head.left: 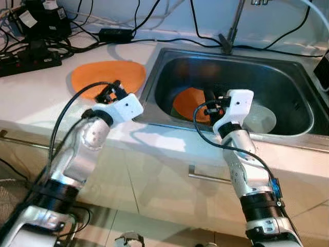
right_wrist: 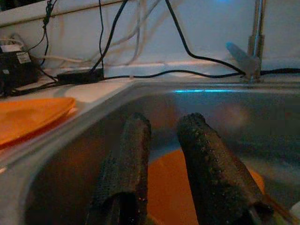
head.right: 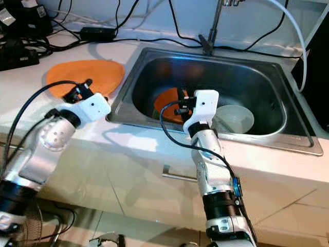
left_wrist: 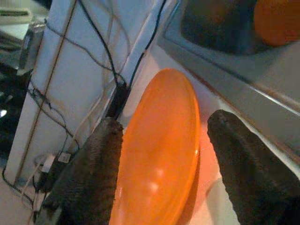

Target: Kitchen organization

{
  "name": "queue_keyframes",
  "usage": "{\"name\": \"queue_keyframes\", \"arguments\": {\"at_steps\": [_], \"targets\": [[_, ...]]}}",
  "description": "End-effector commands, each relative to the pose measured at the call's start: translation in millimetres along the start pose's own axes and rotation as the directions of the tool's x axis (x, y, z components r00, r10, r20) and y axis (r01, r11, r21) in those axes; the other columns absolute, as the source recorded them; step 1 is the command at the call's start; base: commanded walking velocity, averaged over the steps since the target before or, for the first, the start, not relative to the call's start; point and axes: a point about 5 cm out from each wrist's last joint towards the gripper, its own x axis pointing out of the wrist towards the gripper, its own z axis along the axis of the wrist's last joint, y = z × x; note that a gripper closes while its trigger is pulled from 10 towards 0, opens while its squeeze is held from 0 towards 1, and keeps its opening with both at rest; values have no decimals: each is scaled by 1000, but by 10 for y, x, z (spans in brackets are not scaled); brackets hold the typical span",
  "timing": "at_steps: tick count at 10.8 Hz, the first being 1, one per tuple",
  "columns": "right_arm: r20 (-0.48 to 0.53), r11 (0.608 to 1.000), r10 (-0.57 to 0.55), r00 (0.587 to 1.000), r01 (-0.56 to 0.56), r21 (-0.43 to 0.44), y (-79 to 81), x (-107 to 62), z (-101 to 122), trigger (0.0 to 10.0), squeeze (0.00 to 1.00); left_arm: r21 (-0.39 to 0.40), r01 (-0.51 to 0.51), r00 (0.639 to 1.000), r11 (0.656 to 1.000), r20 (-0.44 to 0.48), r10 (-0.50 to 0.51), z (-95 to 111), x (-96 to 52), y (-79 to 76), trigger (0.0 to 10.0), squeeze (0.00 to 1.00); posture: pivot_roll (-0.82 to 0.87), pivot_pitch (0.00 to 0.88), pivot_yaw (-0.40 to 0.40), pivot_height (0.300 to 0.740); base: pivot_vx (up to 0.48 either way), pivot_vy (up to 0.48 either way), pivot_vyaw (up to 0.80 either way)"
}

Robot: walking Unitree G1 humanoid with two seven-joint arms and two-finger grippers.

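Orange plate [head.left: 108,76] lies on the counter [head.left: 31,98] beside the sink [head.left: 288,77], directly ahead of the left gripper [left_wrist: 161,154] with fingers parted and empty; right gripper [right_wrist: 161,154], fingers narrowly apart and empty, hangs inside the sink over a second orange plate [head.left: 187,100], the basin rim close alongside

you won't find any text to read here. the white label on the black adapter [head.left: 32,19] at the far left of the counter [head.left: 31,98] is too blurred to make out, and the remaining surfaces show no legible marking.
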Motion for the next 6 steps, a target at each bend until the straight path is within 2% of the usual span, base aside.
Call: {"name": "queue_keyframes", "arguments": {"at_steps": [1,3,6], "targets": [[-2,1000,-14,1000,14,-1,-25,25,13,10000,0,22,44,999,999,0,-44,24,-16,-21,10000,0,131,26,-6,740,0,0,0],[-1,1000,-21,1000,21,-1,-40,32,15,10000,0,85,105,992,991,-72,-99,-78,-41,-46,10000,0,129,29,-3,740,0,0,0],[-2,1000,-27,1000,27,4,-52,29,13,10000,0,161,143,982,977,-142,-120,-173,-27,-24,10000,0,126,32,-2,740,0,0,0]]}}
